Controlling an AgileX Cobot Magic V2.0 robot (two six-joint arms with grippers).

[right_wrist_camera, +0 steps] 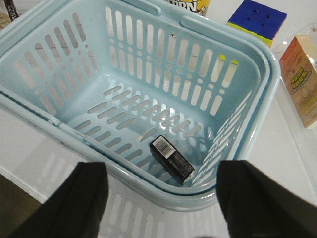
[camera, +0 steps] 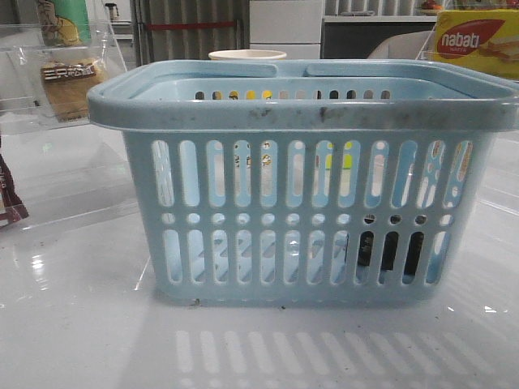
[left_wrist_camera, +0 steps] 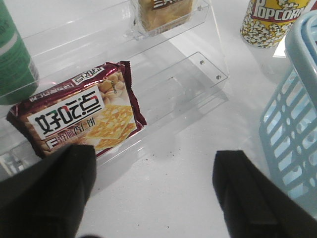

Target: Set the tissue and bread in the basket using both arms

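I have the small, low, nearly black tissue pack (right_wrist_camera: 172, 158) already lying flat on the slotted floor of the large light blue rectangular plastic basket (right_wrist_camera: 270, 79), close to one side wall, so that half looks done. My right gripper (right_wrist_camera: 161, 198) hangs above the basket rim with its fingers spread wide and nothing between them.

The brown bread in its clear plastic wrapper with a dark, white-lettered label (left_wrist_camera: 163, 14) stands on the clear acrylic stepped shelf (left_wrist_camera: 198, 74), well apart from my left gripper (left_wrist_camera: 153, 191), which is also spread and empty. Just beyond that gripper lies a maroon-brown biscuit packet (left_wrist_camera: 79, 116) on the lower step; I must not mistake it for the bread.

I judge the bread light and soft, its wrapper slick and crinkly, so a hard squeeze would crush the loaf and a loose one could slip. I would take it across its narrow sides, near the middle of the body rather than by the loose wrapper edge, closing gently
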